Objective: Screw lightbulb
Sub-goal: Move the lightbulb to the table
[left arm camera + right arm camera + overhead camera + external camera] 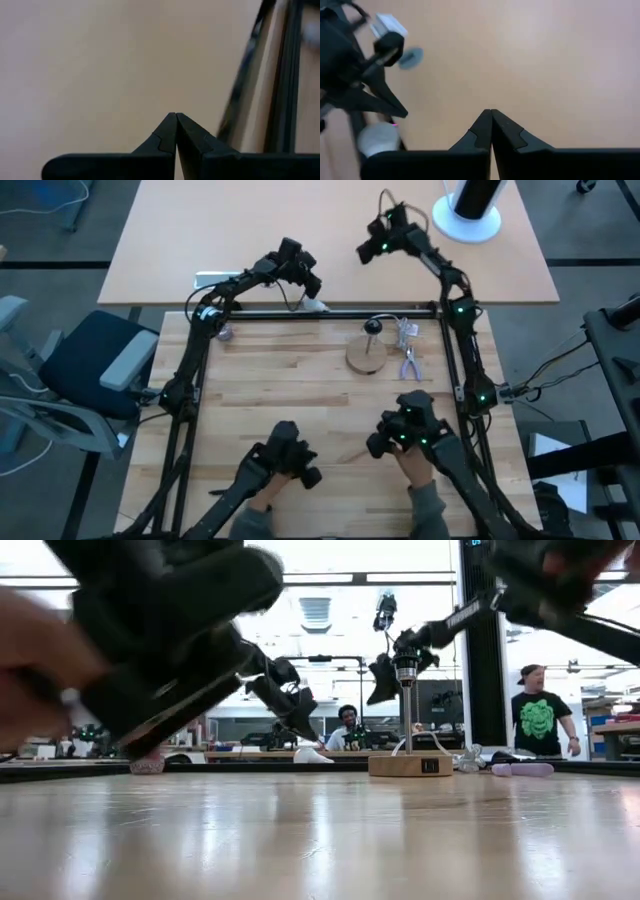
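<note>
The lightbulb (315,305) (312,754), small and white, lies on its side by the black rail at the table's far edge; the right wrist view shows it as a white shape (377,139). A round wooden disc (366,358) (408,765) with a metal post topped by a black socket (405,705) stands to the bulb's right. My left gripper (312,284) (176,116) hangs shut just above and beyond the bulb, slanting down. My right gripper (364,252) (491,112) is shut and empty, raised over the beige far table beyond the disc.
Pliers (408,362) and a small metal part lie right of the disc, and a purple object (225,332) lies at the far left. A black cylinder on a white base (470,210) stands on the far table. A person's hands (415,470) work two handles at the near edge.
</note>
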Robot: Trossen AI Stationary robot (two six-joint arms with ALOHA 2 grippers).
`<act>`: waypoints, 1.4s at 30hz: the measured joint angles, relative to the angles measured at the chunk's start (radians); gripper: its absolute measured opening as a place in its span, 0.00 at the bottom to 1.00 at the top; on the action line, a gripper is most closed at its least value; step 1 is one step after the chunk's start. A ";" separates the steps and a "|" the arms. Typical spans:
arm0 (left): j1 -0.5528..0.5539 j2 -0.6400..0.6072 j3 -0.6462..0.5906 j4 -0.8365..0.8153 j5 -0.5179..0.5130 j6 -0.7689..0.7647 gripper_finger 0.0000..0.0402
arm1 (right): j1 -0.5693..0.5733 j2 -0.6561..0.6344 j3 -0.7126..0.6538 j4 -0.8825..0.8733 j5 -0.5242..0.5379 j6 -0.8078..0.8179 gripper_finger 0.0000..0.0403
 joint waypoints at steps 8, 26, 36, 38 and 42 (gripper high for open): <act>-0.008 0.014 -0.033 -0.233 0.050 0.261 0.00 | 0.021 -0.169 -0.001 -0.192 0.016 -0.071 0.00; -0.098 0.003 -0.022 -0.156 -0.075 0.300 0.00 | 0.081 -0.300 -0.007 -0.407 0.265 -0.132 0.00; -0.103 0.003 -0.015 -0.123 -0.072 0.280 0.00 | 0.009 -0.105 -0.021 -0.475 0.220 -0.127 0.00; -0.106 0.003 -0.015 -0.121 -0.055 0.280 0.00 | -0.007 -0.050 -0.020 -0.478 0.155 -0.121 0.00; -0.127 0.004 -0.016 -0.120 -0.049 0.293 0.00 | -0.024 0.053 -0.023 -0.505 -0.027 -0.137 0.00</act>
